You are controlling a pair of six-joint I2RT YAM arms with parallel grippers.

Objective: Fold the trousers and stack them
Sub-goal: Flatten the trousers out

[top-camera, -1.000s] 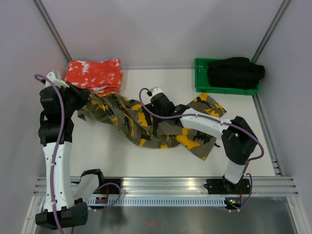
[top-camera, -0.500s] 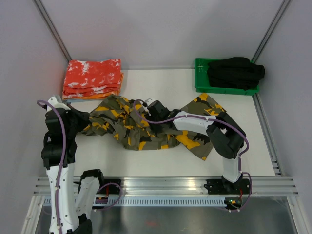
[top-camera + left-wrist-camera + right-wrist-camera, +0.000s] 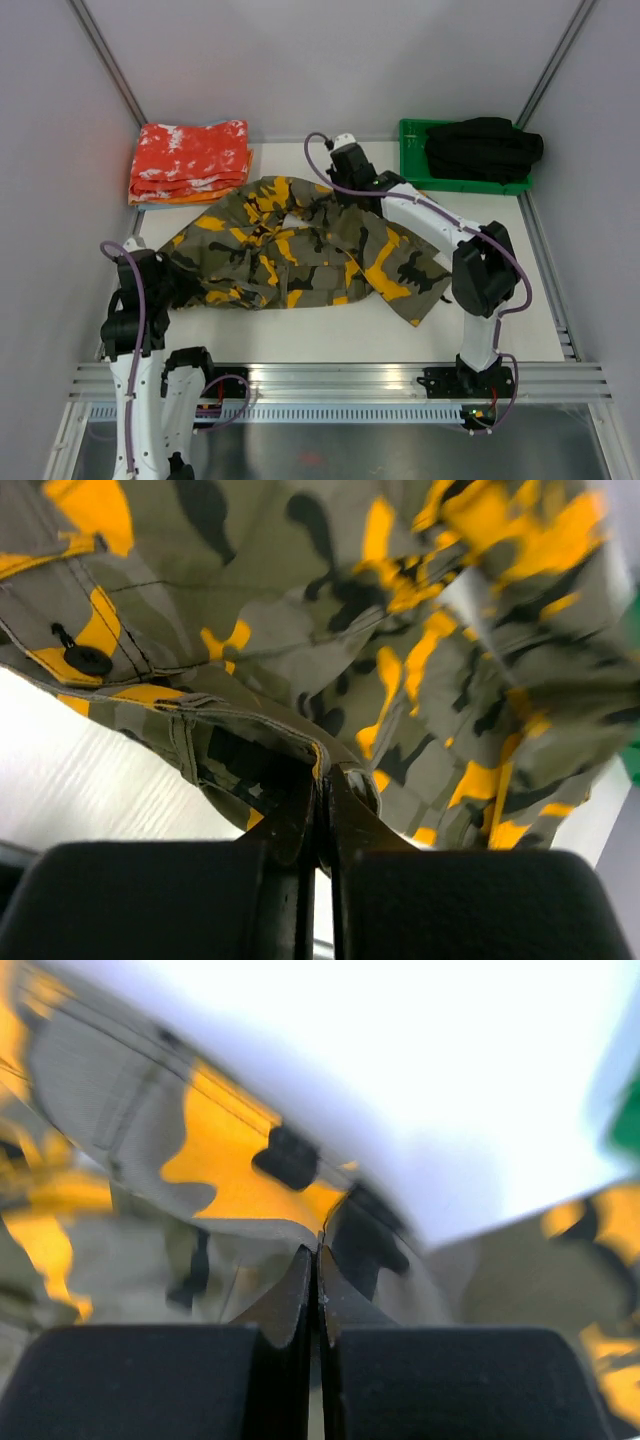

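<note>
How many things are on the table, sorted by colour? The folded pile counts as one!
camouflage trousers: 1
red-orange folded pile: 1
black garment: 1
green tray: 1
Total: 4

Overhead view looks down; both wrist views hug the trousers (image 3: 300, 250).

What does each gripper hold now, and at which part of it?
Both hold the camouflage trousers. The left gripper pinches a stitched edge at their near-left end; the right gripper pinches an edge on their far side.
</note>
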